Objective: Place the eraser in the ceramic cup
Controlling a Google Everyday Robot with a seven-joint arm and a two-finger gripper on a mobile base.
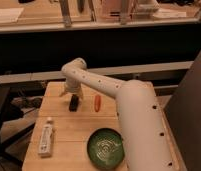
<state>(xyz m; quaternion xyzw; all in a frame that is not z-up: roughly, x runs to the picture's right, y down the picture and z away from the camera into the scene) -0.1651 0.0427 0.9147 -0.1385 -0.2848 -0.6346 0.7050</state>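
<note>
I have the gripper (71,91) over the far part of the surface (69,129), hanging down from the bent white arm (101,86). The eraser (73,103) is directly under the gripper, a small dark block on the wood. They do not touch yet. The gripper is wide open, and it does not yet have hold of the eraser.

I judge the step in hand to be the grasp. To do it well, I would keep the gripper centred over the block and come down straight, closing across its narrow side so it does not turn or slip out.

The orange piece (97,102) lies just to the right of the gripper, near but apart from the eraser, so I should not drift to that side. The white bottle (45,140) is nearer to the camera and left of the gripper, well apart.

The only vessel I see is the green ceramic cup (105,148), nearer to the camera and right of the gripper. After lifting I would carry the eraser high enough to pass its rim.
</note>
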